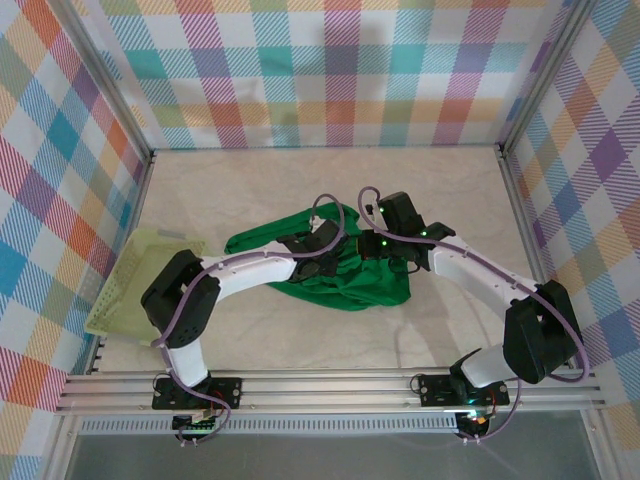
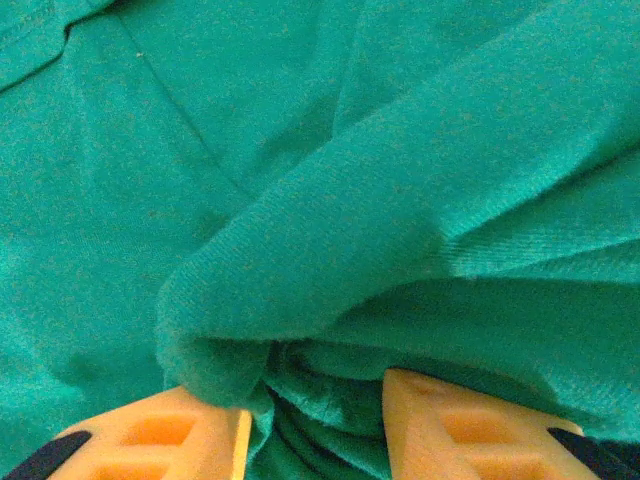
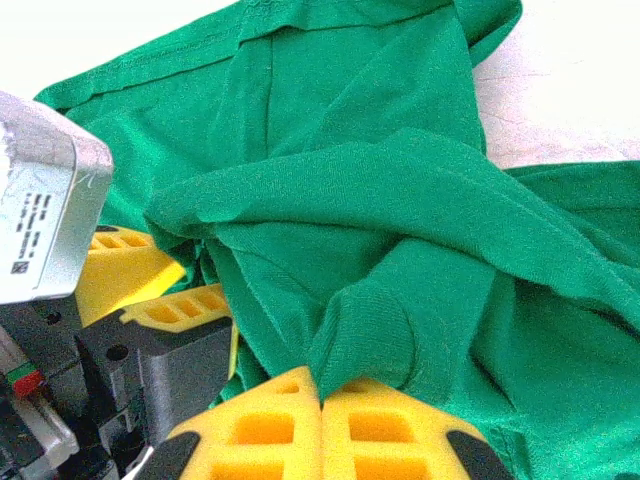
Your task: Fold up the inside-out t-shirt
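Grabbing step: right gripper [image 3: 320,395] pinches the shirt [image 3: 400,200]; left gripper [image 2: 315,400] has a fold between its jaws, hold unclear. Next, probably pull flat.

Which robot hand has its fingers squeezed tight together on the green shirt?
The right gripper: its yellow fingers meet, pinching the shirt. The left gripper has its fingers apart, cloth between.

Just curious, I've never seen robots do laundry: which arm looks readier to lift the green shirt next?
Probably right: the right gripper is shut on a pinched fold of the t-shirt. The left gripper straddles a fold, jaws apart, so it has no firm hold yet.
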You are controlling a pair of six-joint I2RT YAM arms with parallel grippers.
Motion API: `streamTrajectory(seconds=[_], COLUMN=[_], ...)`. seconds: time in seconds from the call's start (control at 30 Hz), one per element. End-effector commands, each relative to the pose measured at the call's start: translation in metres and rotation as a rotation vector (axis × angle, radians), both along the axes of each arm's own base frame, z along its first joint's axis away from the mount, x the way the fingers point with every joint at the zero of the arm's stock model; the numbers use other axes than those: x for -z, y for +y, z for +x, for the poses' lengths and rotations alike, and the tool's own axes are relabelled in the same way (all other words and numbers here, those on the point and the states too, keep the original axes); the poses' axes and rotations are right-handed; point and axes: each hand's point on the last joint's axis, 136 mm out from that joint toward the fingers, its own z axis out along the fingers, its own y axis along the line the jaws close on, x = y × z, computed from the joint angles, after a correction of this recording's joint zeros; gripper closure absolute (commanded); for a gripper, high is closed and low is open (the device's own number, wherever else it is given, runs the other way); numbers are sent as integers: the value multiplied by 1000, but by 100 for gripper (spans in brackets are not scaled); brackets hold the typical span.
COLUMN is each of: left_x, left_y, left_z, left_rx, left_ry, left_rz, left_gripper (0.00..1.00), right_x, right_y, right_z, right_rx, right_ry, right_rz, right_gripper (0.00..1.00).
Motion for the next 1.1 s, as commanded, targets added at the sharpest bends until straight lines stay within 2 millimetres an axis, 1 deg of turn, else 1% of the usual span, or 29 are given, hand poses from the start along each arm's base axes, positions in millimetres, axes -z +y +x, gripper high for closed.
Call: streamTrajectory(seconds=[0.0,0.17,0.23,0.3,0.43,0.6,0.67,0.73,0.8,0.87,0.9,0.97,1.0,1.07], left_x=[4,4,-1,-7,-29,-61,-68,-70,-72,-73,-73,-74,-75,-76], left_y=[4,10,12,14,14,2,2,2,-3,-5,-6,-6,-6,-4], left_z=[5,11,12,11,3,-10,-14,-14,-16,-16,-16,-14,-13,-11], left_rx=[-33,-66,-71,-71,-50,34,48,55,71,76,76,73,70,61], left_ry=[23,17,3,-13,-55,-109,-130,-136,-127,-116,-112,-112,-111,-108], left_rz=[2,-1,-7,-20,-102,-263,-298,-313,-357,-398,-413,-436,-446,-472], left_gripper=[66,87,95,100,100,100,100,100,100,100,100,100,100,100], right_x=[-11,-9,-7,-2,8,20,24,23,15,5,0,-10,-12,-15], right_y=[5,0,-4,-10,-18,-29,-29,-29,-28,-26,-26,-21,-16,2], right_z=[3,6,7,9,16,39,48,51,48,38,33,18,9,-12], right_rx=[-7,11,23,41,54,91,99,102,94,64,53,4,-28,-122], right_ry=[-34,-40,-43,-44,-55,-56,-51,-53,-70,-111,-134,-181,-197,-193], right_rz=[31,7,-16,-52,-132,-192,-210,-213,-190,-174,-175,-173,-164,-101], right_gripper=[100,100,100,100,100,99,92,85,75,65,63,61,61,61])
